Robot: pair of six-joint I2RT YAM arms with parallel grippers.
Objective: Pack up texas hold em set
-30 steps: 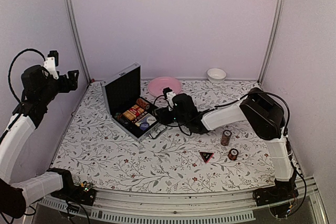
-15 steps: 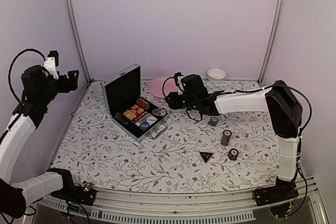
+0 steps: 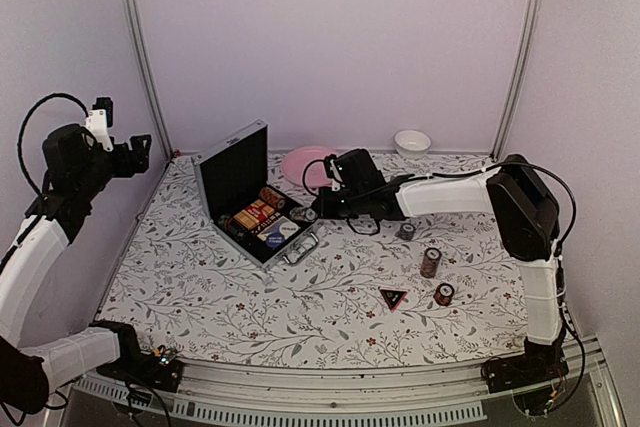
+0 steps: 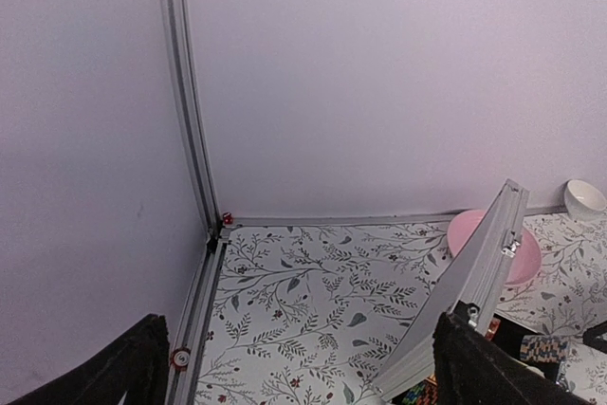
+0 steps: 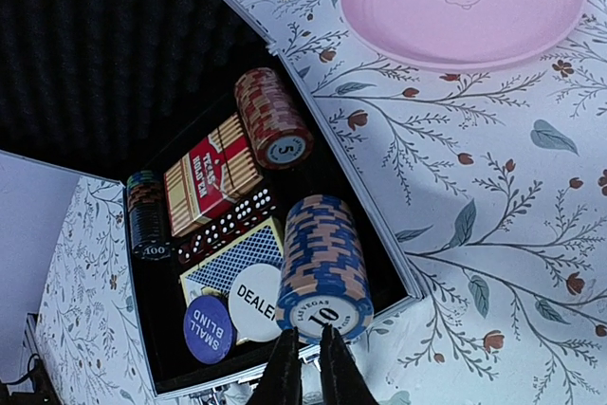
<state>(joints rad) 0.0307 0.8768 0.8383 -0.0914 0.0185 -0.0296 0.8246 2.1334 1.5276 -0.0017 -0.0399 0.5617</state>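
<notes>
Right gripper [image 5: 305, 337] pinched fully shut, gripping nothing, tips at the lower face of the blue stack [image 5: 322, 253]. Left gripper [image 4: 303, 372] spread wide and empty, held high off to the left, well apart from the case [image 3: 235, 169]. Case open, lid up. Blue stack on its side at the tray's near right corner, apparently not quite seated inside the rim.

Likely step: nudging that stack home. Push along the stack's axis, low and slow, so as not to fan the chips or tip them out over the rim. Keep clear of the dealer button [image 5: 254, 299] just beside it. Then on to the loose stacks [image 3: 430, 262] and the triangle [image 3: 393, 298], lying well to the right of the case.
</notes>
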